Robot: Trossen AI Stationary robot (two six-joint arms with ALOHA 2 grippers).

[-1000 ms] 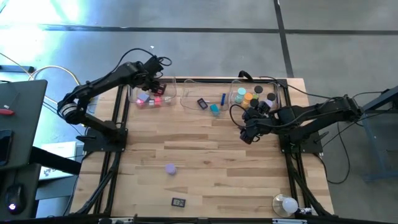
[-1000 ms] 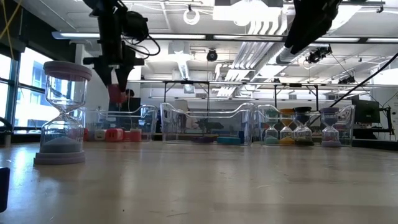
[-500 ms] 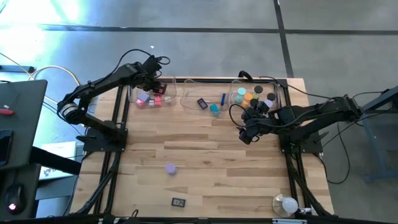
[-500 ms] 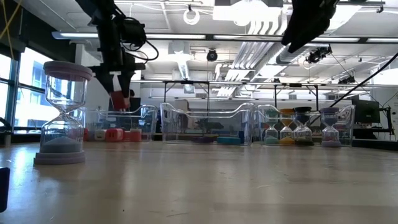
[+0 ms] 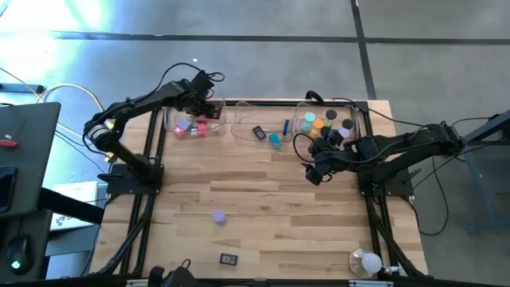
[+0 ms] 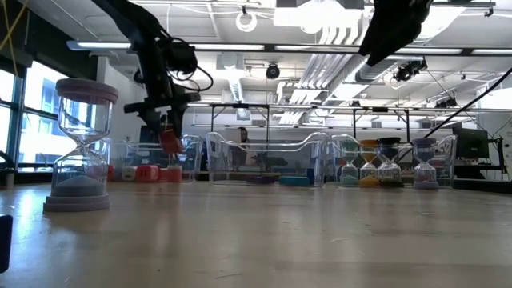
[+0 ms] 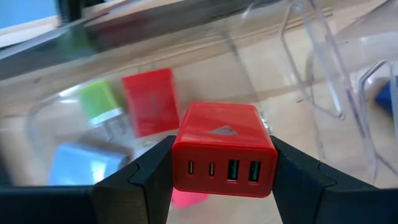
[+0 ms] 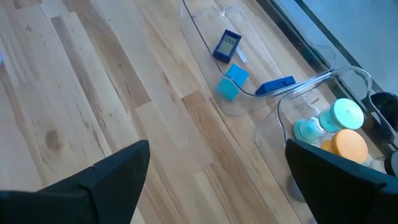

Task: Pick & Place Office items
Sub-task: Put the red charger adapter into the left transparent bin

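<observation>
Two items remain loose on your table, seemingly a lilac hourglass (image 5: 217,215) and small black clock (image 5: 229,258); left gripper (image 7: 222,163) clamps a red multi-port charger block (image 7: 222,149) over the left clear plastic tray (image 5: 171,121), right gripper (image 5: 317,169) wide, empty.

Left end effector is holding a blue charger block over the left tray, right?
Not blue. The left end effector holds a red charger block over the left tray, as the left wrist view shows.
</observation>
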